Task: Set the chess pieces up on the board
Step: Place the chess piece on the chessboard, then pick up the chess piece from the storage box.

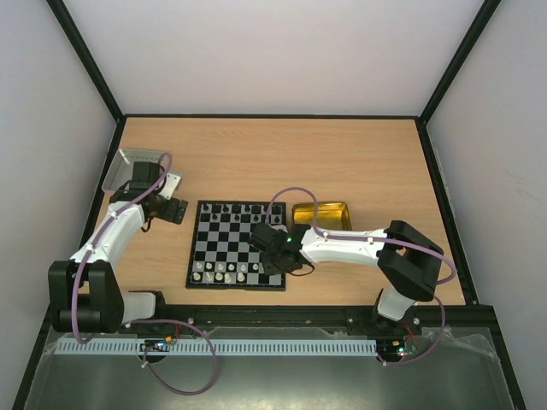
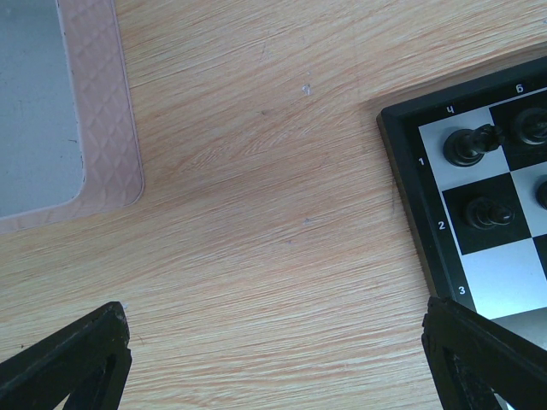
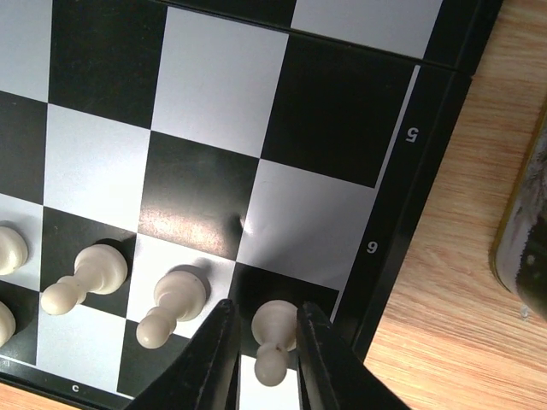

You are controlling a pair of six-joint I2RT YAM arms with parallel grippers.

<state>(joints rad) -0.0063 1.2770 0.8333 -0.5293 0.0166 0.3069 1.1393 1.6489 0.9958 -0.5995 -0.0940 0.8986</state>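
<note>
**Right claw** (image 3: 266, 314) — narrow, slightly open around a white pawn (image 3: 273, 340) — stands over the near right corner of the board (image 1: 195, 249).

**Location:** the board lies mid-tabletop, toward the near edge. Black chess pieces (image 1: 235, 207) line its far side and white ones its near rows (ranks look incomplete).

**Left claw** (image 2: 273, 367): jaws wide, holding nothing, above bare wood off the board's far left corner.

**Recommendation:** grip the pawn and seat it flat and centred on its dark edge square, clear of the neighbouring pawn (image 3: 175, 303). Part the fingers only slightly, then lift straight up — a sideways drag would likely topple it.
</note>
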